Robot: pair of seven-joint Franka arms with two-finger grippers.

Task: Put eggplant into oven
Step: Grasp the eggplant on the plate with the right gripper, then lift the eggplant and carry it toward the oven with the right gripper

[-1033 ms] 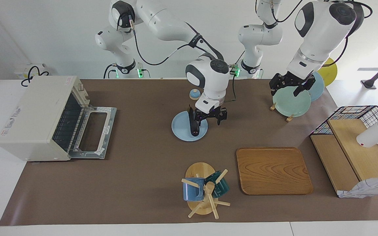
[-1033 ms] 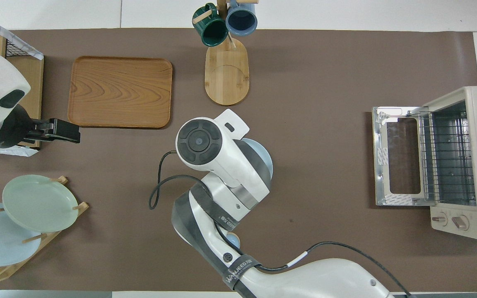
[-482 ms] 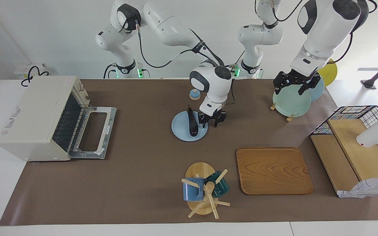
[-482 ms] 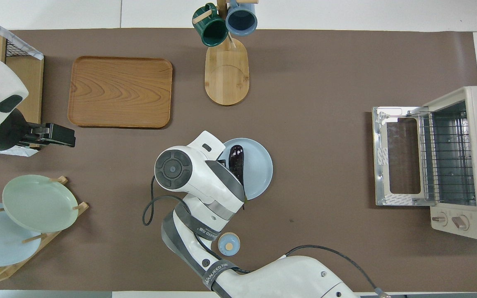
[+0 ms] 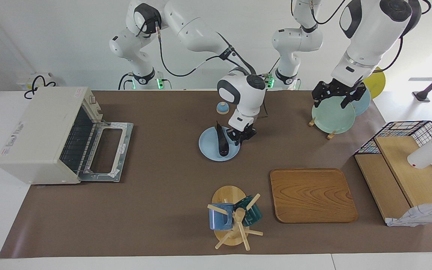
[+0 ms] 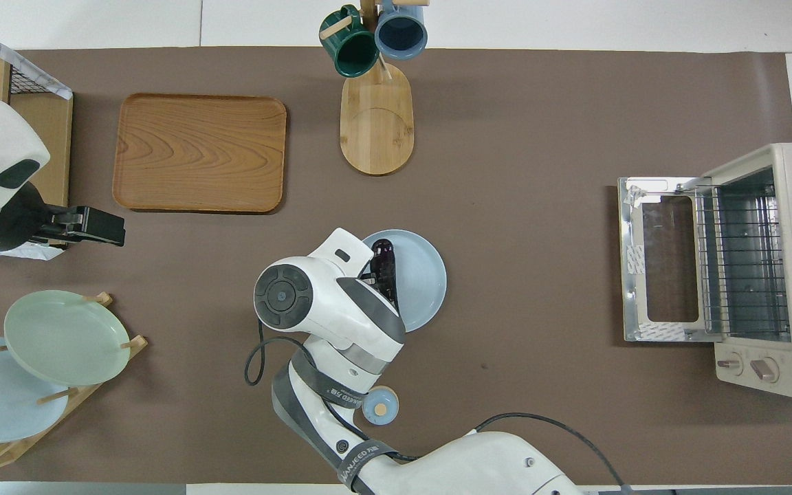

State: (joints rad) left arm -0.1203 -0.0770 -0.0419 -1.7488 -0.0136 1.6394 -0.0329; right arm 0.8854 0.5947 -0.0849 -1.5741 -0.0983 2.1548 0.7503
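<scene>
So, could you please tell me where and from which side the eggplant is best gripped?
Probably across its thick middle, from straight above. The eggplant lies flat on the blue plate, its length running toward and away from the robots, so the right pincer, low beside it, should close across its narrow width. The stem end tapers to a point and offers less to hold.

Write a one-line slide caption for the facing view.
Right gripper at the eggplant on a blue plate; oven door open.

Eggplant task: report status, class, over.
Right hand low beside eggplant on blue plate. Left hand waits between plate rack and wooden tray. Oven door open.
</scene>
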